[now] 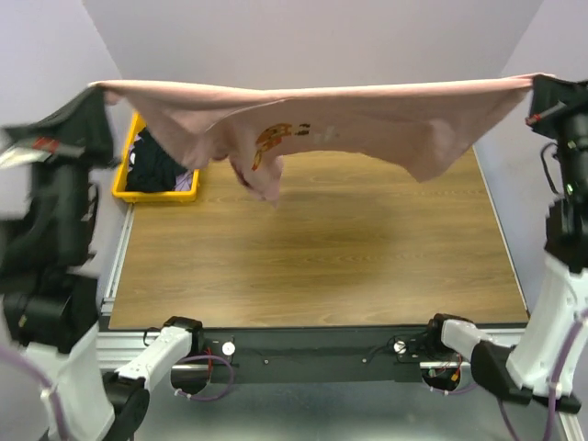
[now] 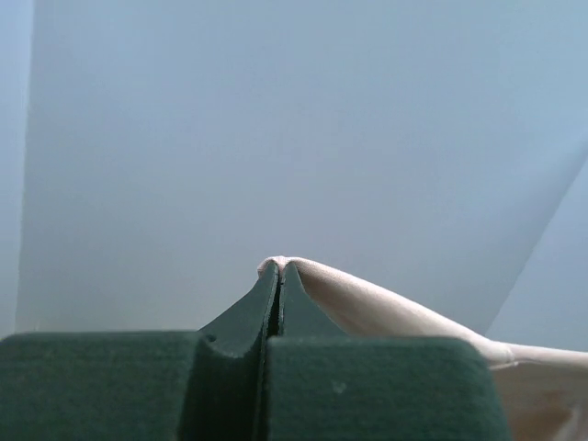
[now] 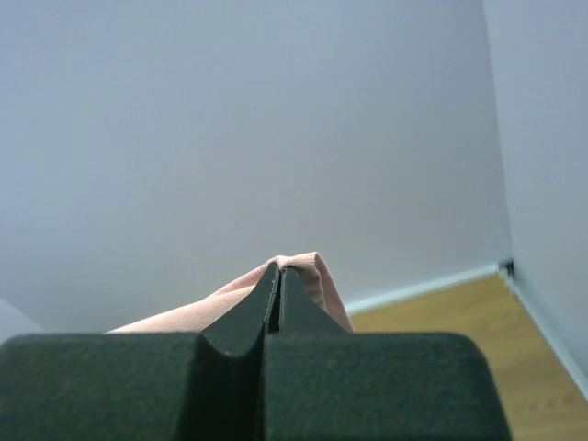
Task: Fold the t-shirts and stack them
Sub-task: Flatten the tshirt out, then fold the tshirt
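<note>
Aloft, pink t-shirt (image 1: 386, 119) between both jaws.

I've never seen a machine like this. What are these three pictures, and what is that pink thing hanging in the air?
This is a robot with two arms fixed at the near edge of a wooden table. The wide picture comes from a camera above and behind the arms. The other two come from small cameras on the wrists, each looking along its own dark fingers. The left gripper and right gripper are each shut on one end of a pink t-shirt, which hangs stretched between them above the table, with a small print showing. At the back left, a yellow bin holds black clothes.
</note>
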You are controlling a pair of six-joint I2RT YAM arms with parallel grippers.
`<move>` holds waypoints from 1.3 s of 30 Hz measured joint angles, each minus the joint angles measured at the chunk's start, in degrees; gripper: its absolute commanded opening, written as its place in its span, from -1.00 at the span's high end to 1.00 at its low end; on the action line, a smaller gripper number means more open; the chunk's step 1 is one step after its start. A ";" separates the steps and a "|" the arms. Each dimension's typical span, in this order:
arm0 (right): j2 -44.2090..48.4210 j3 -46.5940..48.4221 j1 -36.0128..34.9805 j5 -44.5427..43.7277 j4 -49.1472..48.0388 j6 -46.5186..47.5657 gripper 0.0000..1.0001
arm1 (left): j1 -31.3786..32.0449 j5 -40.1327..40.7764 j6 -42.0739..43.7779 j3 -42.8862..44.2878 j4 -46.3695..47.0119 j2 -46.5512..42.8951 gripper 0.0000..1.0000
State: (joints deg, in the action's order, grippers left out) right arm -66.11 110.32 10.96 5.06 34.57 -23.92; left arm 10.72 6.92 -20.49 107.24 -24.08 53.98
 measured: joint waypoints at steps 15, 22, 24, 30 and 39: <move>0.98 4.94 -0.02 1.90 -0.72 4.61 0.99 | -0.11 0.04 5.88 -2.12 5.73 -1.51 1.00; -13.84 -18.75 -0.02 7.56 -4.76 5.55 0.99 | -0.11 -0.98 7.28 -27.58 13.57 14.78 1.00; -18.93 -27.96 0.00 7.96 -10.84 5.44 0.99 | -0.15 -1.77 7.23 -31.39 16.79 22.23 1.00; -36.17 -38.25 0.00 7.72 -22.60 4.26 0.99 | -0.24 -5.92 6.27 -28.79 22.36 51.41 1.00; -53.88 -28.44 0.00 4.72 -29.94 6.58 0.99 | -1.14 -9.46 3.61 -15.26 21.57 68.39 1.00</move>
State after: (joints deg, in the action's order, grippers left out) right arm -119.98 81.89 10.96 9.78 4.62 -17.34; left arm 9.58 -2.55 -16.88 91.98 -2.50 122.37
